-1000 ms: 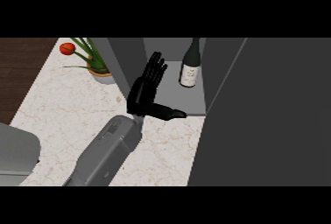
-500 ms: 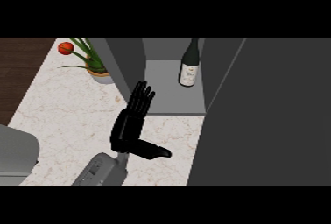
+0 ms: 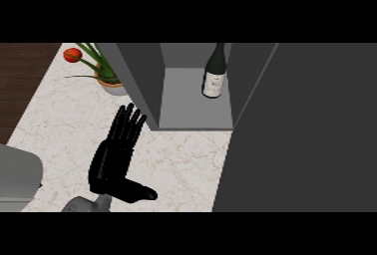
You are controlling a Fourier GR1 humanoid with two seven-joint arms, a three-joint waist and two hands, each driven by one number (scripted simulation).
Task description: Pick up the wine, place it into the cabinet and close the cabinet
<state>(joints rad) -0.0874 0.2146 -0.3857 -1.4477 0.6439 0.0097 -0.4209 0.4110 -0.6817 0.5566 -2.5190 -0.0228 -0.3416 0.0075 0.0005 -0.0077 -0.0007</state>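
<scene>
Near the counter's (image 3: 184, 149) front edge the left hand (image 3: 112, 159) hovers flat with fingers straight and together, thumb stuck out sideways, holding nothing, while farther back the wine (image 3: 214, 74) stands upright inside the open cabinet (image 3: 193, 107), with a potted plant (image 3: 99, 69) outside it to the left.

There is only one view, from the robot's head. It looks steeply down at the bench (image 3: 66, 124) from quite near. The robot hand (image 3: 114, 157) enters from the lower edge, and the open cabinet (image 3: 193, 102) lies beyond it, to its right.
</scene>
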